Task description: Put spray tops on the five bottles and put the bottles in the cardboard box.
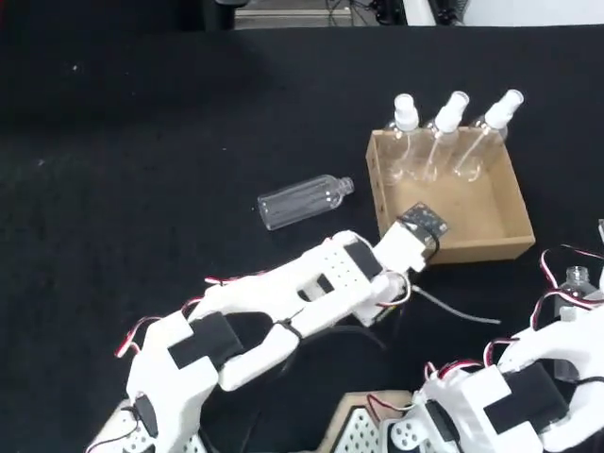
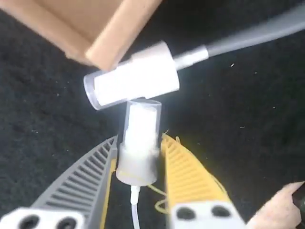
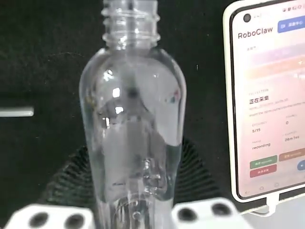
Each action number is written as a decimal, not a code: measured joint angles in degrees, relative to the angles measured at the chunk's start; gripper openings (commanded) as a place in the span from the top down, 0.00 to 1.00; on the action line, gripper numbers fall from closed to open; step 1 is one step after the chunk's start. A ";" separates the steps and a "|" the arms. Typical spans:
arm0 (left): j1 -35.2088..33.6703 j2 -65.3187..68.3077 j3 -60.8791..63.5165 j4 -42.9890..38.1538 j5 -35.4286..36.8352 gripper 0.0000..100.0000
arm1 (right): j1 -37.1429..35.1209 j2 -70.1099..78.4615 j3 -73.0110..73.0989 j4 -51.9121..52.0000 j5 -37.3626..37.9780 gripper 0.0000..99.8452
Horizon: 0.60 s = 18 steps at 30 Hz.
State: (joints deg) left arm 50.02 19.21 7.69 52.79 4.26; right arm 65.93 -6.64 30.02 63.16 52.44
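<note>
My left gripper (image 2: 138, 143) is shut on a white spray top (image 2: 139, 143) just off the front left corner of the cardboard box (image 1: 491, 250). A second spray top (image 2: 133, 83) lies crosswise right ahead of it, its grey tube (image 1: 458, 311) trailing over the mat. Three capped bottles (image 1: 439, 142) lean against the box's far wall. An uncapped clear bottle (image 1: 304, 200) lies on its side left of the box. My right gripper (image 3: 136, 183) is shut on another uncapped bottle (image 3: 133, 124), held flat at the table's right edge (image 1: 578, 279).
A phone (image 3: 267, 100) with a lit screen stands right beside the bottle in the right gripper. The left arm (image 1: 283, 302) stretches diagonally across the front of the black mat. Open mat lies to the left and at the back.
</note>
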 measured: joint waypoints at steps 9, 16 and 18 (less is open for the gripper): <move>-1.23 -11.96 2.73 9.32 0.18 0.97 | 0.00 -3.78 -0.09 0.18 -1.05 0.99; -12.22 -29.01 9.67 14.42 0.18 0.97 | -4.57 -16.88 -0.09 6.07 -5.80 0.99; -16.35 -34.29 9.67 15.30 0.18 0.97 | -7.38 -20.84 -0.09 7.38 -8.97 0.99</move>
State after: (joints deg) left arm 33.67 -15.08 17.36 68.09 4.44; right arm 58.55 -27.47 29.93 70.55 43.47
